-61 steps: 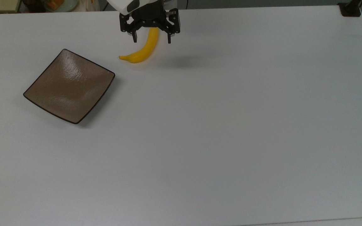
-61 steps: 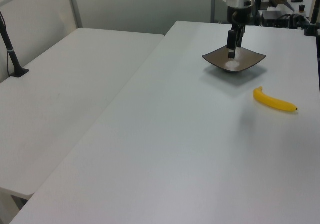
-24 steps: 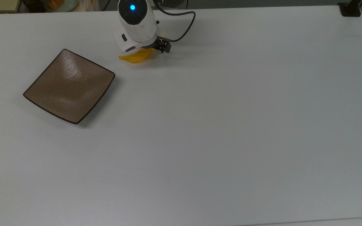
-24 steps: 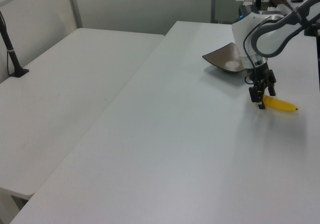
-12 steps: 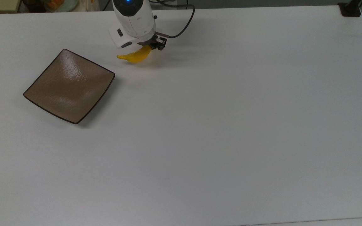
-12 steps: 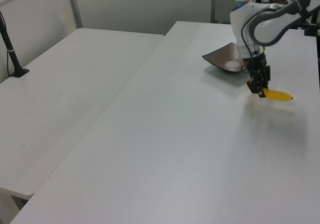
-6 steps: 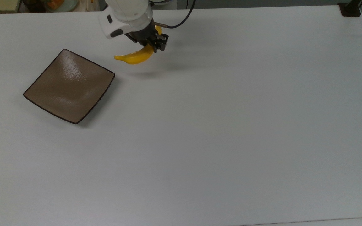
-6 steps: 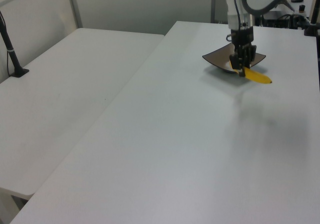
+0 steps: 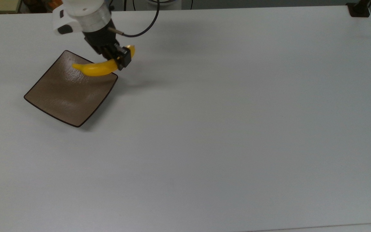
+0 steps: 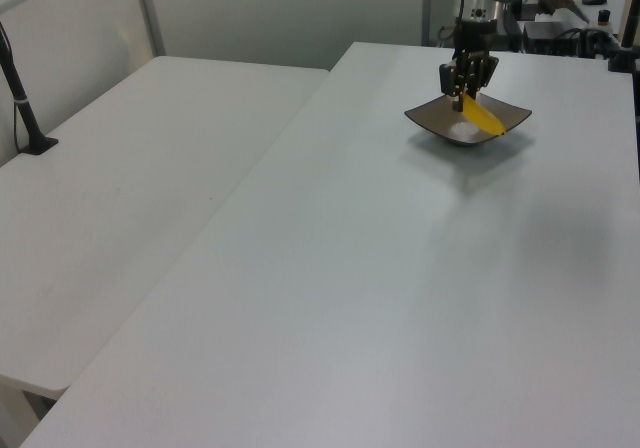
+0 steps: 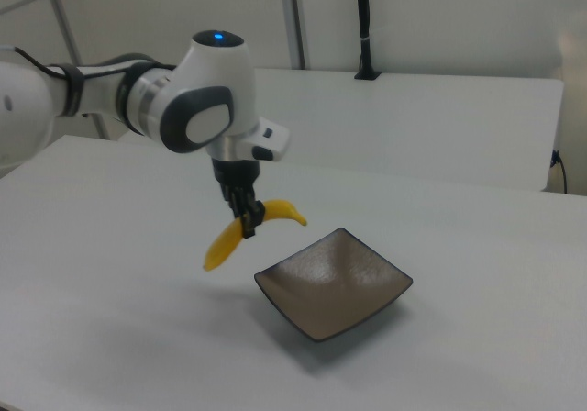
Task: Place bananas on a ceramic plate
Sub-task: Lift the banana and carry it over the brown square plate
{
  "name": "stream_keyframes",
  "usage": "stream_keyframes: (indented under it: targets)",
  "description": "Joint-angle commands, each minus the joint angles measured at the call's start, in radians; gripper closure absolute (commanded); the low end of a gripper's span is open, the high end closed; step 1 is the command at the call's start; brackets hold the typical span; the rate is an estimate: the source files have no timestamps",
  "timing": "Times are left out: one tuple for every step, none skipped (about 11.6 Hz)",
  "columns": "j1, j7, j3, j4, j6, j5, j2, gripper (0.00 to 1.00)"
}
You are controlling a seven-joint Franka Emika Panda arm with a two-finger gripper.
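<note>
Holding one smooth, bright yellow curved banana (image 9: 97, 68) clear of the matte white surface (image 9: 224, 122), my gripper (image 9: 118, 60) is clamped near its middle. I count one square, glossy brown ceramic plate (image 9: 66, 96) with upturned corners. Half a second ago the banana hung beside the plate; now it overlaps the plate's corner in the top view.

The banana (image 9: 97, 68) was bright yellow, smooth and curved, hanging clear of the table (its thin pointed end reached over the plate's corner in the top view). The ceramic plate (image 9: 66, 96) was square, glossy brown with a thin dark rim and upturned corners; it sat flat on the white table, turned diamond-wise in the top view.
</note>
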Motion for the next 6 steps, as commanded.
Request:
stream_keyframes:
  targets:
    - [-0.012,0.008,-0.04,0.033,0.134,0.009,0.077,0.77]
    - [-0.036,0.009,-0.042,0.037,0.166,0.012,0.097,0.73]
    - [-0.056,0.011,-0.043,0.039,0.205,0.02,0.111,0.73]
    - [-0.065,0.011,-0.051,0.037,0.243,0.02,0.119,0.73]
    - [-0.07,0.011,-0.057,0.037,0.265,0.021,0.131,0.71]
    - [-0.076,0.012,-0.058,0.037,0.269,0.02,0.136,0.38]
